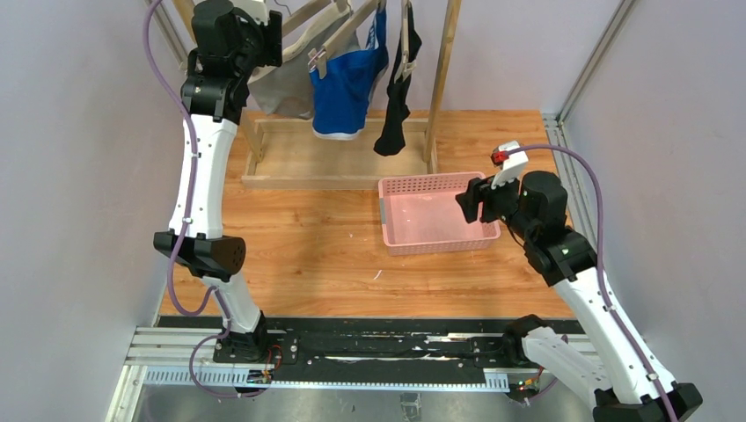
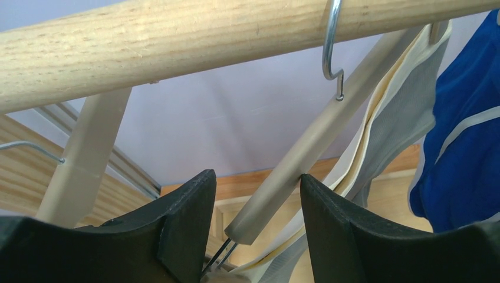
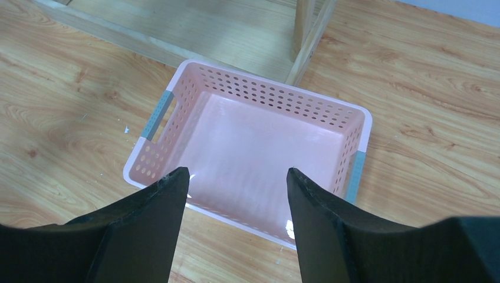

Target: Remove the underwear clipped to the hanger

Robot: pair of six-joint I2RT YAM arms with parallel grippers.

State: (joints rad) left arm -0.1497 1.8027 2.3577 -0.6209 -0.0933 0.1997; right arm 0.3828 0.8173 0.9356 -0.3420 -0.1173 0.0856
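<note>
Two briefs and a black sock hang clipped to hangers on a wooden rail [image 2: 177,47]: the briefs are light grey [image 1: 286,88] and bright blue with white trim [image 1: 347,88]. My left gripper [image 1: 264,42] is raised to the rail, by the grey brief's hanger. In the left wrist view the left gripper [image 2: 255,177] is open, with the beige hanger arm's end [image 2: 265,206] and its metal clip between the fingers, untouched. The grey brief [image 2: 401,118] and the blue brief [image 2: 466,165] hang to the right. My right gripper [image 1: 466,202] is open and empty, and in its wrist view it [image 3: 236,171] hovers over the basket's near rim.
A pink perforated basket [image 1: 435,183] stands on the wooden table right of centre, and in the right wrist view the basket [image 3: 277,88] is empty. The rack's wooden base [image 1: 334,163] and right post [image 1: 444,79] stand behind it. A hanger hook [image 2: 331,47] loops over the rail.
</note>
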